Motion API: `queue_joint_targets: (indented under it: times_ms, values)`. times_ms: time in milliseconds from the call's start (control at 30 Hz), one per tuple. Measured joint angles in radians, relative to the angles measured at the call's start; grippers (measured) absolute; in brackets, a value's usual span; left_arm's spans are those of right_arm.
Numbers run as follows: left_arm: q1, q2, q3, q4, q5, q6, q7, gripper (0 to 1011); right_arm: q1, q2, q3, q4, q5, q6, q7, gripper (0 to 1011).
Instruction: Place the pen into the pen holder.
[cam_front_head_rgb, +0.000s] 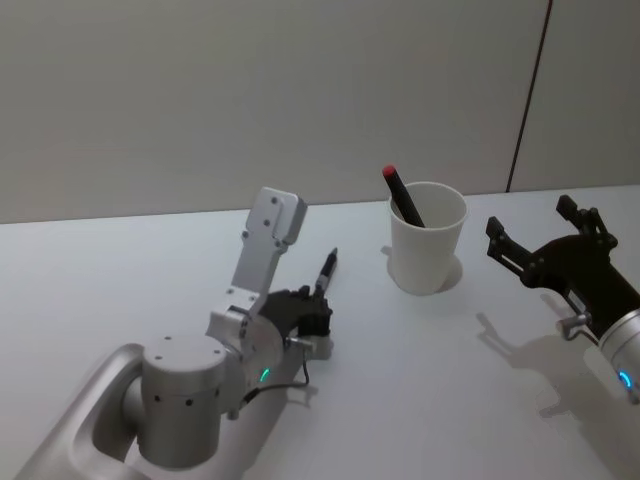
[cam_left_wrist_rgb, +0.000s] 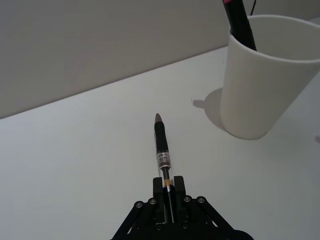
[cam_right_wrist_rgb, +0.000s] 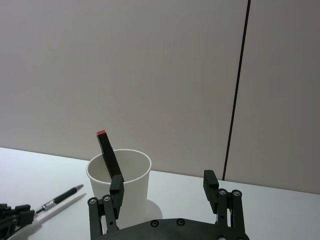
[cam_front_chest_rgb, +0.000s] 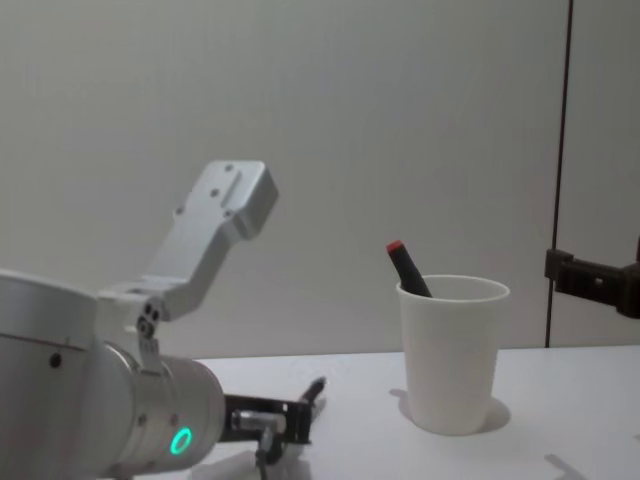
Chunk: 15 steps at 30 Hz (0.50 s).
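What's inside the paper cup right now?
A black marker with a red end leans inside the cup, top above the rim. The cup wall hides its lower part and the bottom. The pen is outside, in the left gripper; the right gripper hovers nearby.

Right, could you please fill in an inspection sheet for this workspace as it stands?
Surface: white table, with the pen holder standing on it.
Job's things: pen held in the left gripper, tip pointing toward the wall and apart from the pen holder; the holder is upright.
Clutter: red-capped black marker leaning inside the pen holder.
Grippers: left gripper shut on the pen; right gripper open, to the holder's right, holding nothing.
Cables: thin dark wire by the left wrist.
Surroundings: plain wall with a dark vertical line.
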<state>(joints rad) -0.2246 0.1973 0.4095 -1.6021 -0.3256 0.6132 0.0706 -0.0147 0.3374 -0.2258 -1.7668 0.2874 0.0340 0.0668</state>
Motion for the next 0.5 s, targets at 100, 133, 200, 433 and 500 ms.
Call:
queue_joint_targets:
  times_ms: [100,133,200,433,500]
  values:
    - [0.009,0.006,-0.007,-0.016,-0.005,-0.028,0.012,129,0.000,0.000,0.000,0.000,0.000,0.000,0.000,1001]
    - [0.014,0.009,-0.011,-0.024,-0.009,-0.045,0.020,129,0.000,0.000,0.000,0.000,0.000,0.000,0.000,1002]
    - [0.019,0.012,-0.015,-0.033,-0.014,-0.061,0.028,129,0.000,0.000,0.000,0.000,0.000,0.000,0.000,1001]
    - [0.045,0.031,-0.035,-0.083,-0.035,-0.131,0.063,129,0.000,0.000,0.000,0.000,0.000,0.000,0.000,1002]
    - [0.055,0.038,-0.042,-0.101,-0.042,-0.152,0.072,129,0.000,0.000,0.000,0.000,0.000,0.000,0.000,1002]
